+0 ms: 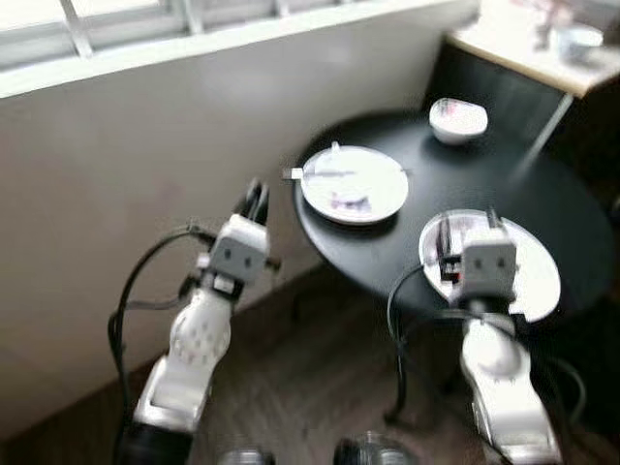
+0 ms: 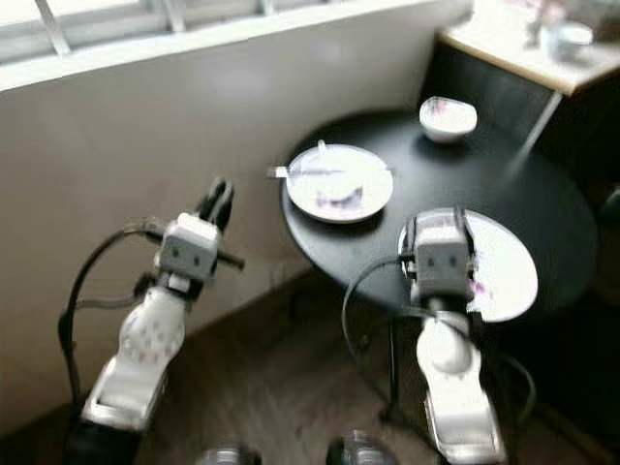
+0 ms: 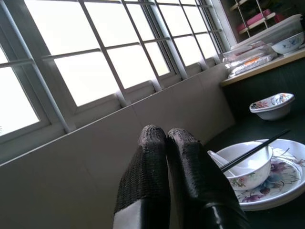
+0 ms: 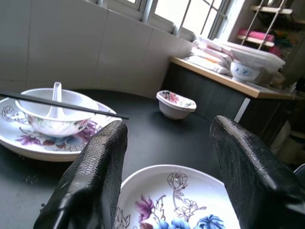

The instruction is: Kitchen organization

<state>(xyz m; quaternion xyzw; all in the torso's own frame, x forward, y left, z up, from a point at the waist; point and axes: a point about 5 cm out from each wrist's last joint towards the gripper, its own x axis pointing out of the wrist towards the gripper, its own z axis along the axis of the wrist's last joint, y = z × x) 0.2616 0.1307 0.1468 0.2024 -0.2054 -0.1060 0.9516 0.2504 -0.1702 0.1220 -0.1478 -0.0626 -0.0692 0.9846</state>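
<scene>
A round black table (image 1: 542, 194) stands by a white wall. On its far left a flowered plate (image 1: 354, 184) carries a bowl (image 4: 55, 117) with a white spoon (image 4: 56, 98) inside and black chopsticks (image 4: 62, 105) across the rim. A small flowered bowl (image 1: 458, 119) sits at the back. At the table's near edge lies an empty flowered plate (image 1: 528, 271). My right gripper (image 4: 170, 126) hovers open well above this plate. My left gripper (image 1: 255, 201) is shut on nothing, raised left of the table and well higher than its edge.
A counter (image 1: 523, 53) at the back right holds a blue-patterned bowl (image 4: 243, 70) and stacked plastic containers (image 4: 238, 50). A window (image 3: 95, 57) runs above the tiled wall. Wooden floor (image 1: 310, 387) lies below the arms, with the table's leg near my right arm.
</scene>
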